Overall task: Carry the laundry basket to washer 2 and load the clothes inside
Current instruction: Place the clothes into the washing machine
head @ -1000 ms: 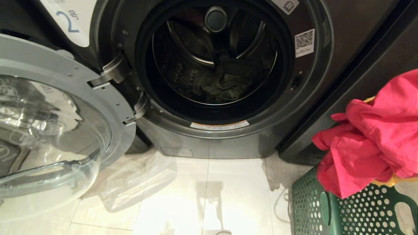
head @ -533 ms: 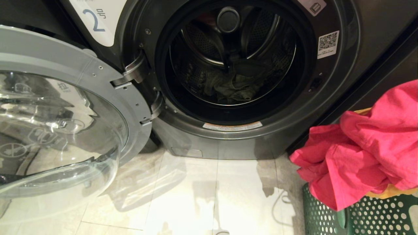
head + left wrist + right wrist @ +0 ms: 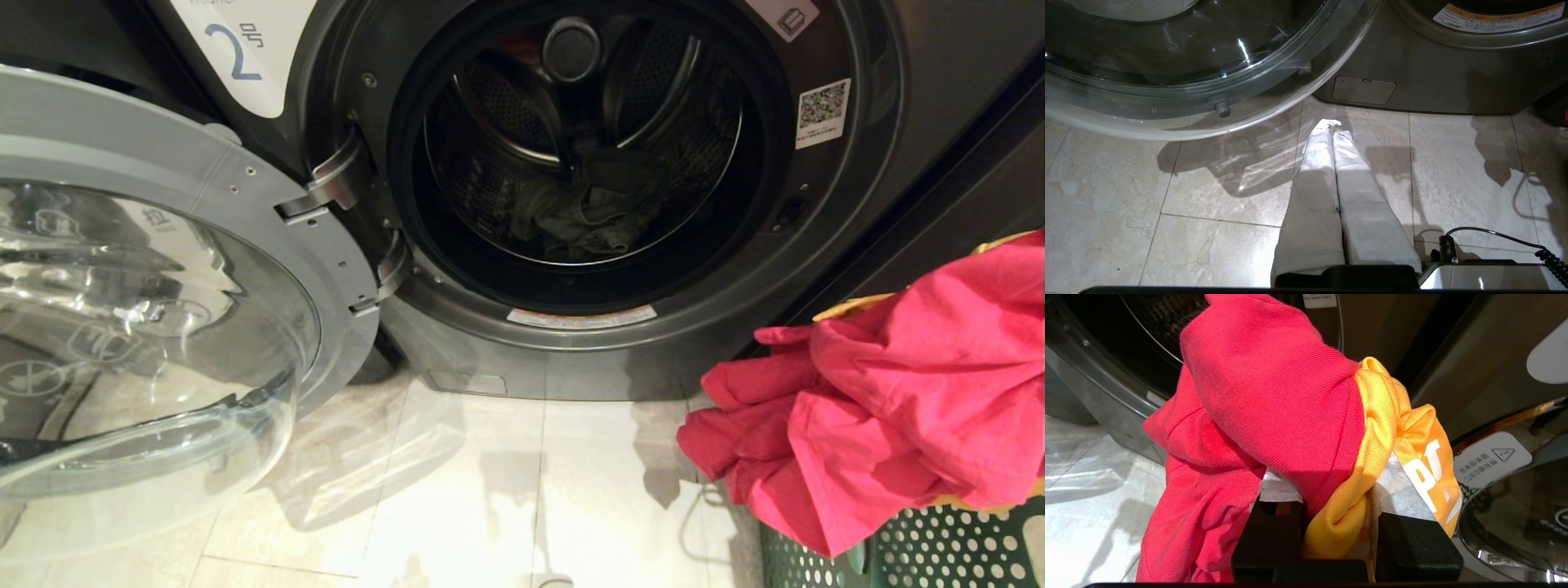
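Right hand (image 3: pixel 1331 490) gripping clothes (image 3: pixel 1274 396), washer 2 (image 3: pixel 571 163) open

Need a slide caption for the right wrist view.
Right gripper clamps red garment and orange garment before washer 2.

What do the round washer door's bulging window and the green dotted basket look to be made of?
Round washer door's bulging window: clear glossy glass or plastic, showing reflections and glints. Green dotted basket: seemingly moulded matte plastic, with even round holes.

laundry basket (image 3: pixel 939 543): mostly cut off at frame corner; clothes (image 3: pixel 1274 400): hide right gripper's (image 3: pixel 1333 473) fingertips
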Tool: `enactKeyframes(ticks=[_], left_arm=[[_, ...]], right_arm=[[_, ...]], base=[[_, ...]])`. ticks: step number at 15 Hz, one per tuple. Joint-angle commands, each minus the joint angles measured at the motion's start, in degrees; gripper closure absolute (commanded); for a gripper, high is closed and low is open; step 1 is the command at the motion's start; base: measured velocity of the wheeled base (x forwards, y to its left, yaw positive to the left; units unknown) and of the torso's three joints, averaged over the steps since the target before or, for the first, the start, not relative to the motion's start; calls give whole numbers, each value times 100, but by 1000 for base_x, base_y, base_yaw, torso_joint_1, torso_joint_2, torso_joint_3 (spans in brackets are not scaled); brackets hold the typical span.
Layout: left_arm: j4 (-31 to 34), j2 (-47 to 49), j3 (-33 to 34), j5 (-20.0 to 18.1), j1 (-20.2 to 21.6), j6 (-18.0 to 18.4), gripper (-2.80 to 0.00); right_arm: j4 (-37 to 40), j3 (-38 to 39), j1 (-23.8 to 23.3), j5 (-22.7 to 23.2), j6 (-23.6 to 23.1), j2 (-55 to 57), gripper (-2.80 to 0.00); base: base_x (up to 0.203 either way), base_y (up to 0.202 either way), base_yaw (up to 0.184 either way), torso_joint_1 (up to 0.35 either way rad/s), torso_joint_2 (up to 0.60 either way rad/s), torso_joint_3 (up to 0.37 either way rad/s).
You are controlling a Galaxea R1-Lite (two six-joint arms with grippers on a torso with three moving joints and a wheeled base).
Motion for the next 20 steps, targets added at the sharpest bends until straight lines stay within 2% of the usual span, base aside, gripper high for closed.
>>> enactKeyframes(ticks=[1,6,14,18,20], left_arm=[[-2,-9,62,1,-1,-5,0],[-2,-5,62,1,-1,-5,0],[-2,-8,62,1,-1,-5,0],[-2,-4,62,5,-1,-5,0],[-2,-1,62,3,-1,-5,0]], right_arm=[[-18,-32,3,69,0,36,0],[-18,-31,3,366,17,37,0],[-18,244,3,344,26,203,0],[-106,154,0,308,13,1041,0],[-486,-47,2,208,72,1818,0]], base=[[0,0,0,0,0,0],[0,-1,13,0,0,1],[1,-7,161,3,2,5],[1,-2,22,-1,1,1],[0,0,0,0,0,0]])
